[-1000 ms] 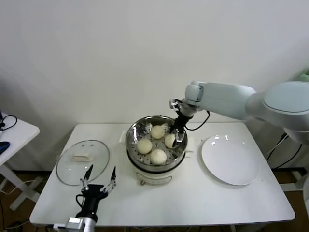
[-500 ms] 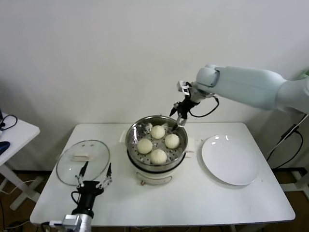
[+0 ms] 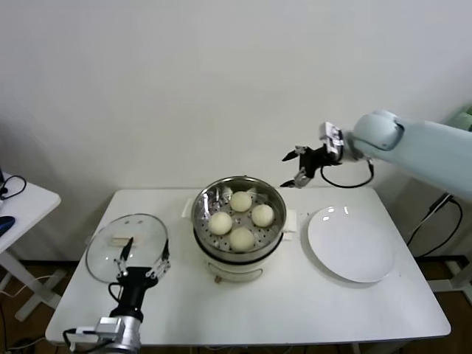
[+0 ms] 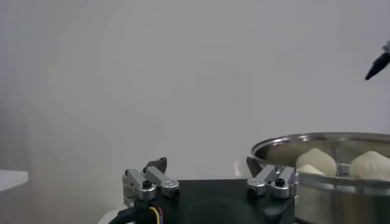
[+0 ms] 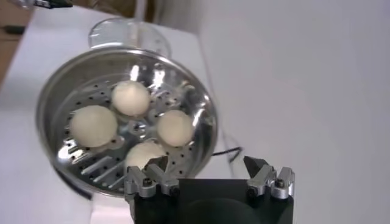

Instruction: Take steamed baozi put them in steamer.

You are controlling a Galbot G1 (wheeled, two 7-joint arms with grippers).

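Observation:
The steel steamer (image 3: 198, 215) stands mid-table on its white base. Several cream-white baozi lie on its perforated tray, one at the back (image 3: 241, 200), one at the left (image 3: 220, 222), one at the right (image 3: 262, 214). My right gripper (image 3: 297, 168) is open and empty in the air, above and to the right of the steamer. In the right wrist view the gripper (image 5: 206, 163) looks down on the steamer rim (image 5: 56, 91) and the baozi (image 5: 175, 127). My left gripper (image 3: 140, 254) is open and empty, in the air at the front left.
A round glass lid (image 3: 110, 254) with a pale knob lies flat left of the steamer. An empty white plate (image 3: 352, 243) lies to the right. The left wrist view shows the steamer rim (image 4: 323, 143) close on one side. A wall stands behind the table.
My right gripper has risen out of the steamer and swung up and to the right, empty, leaving the baozi on the tray. My left gripper has risen a little.

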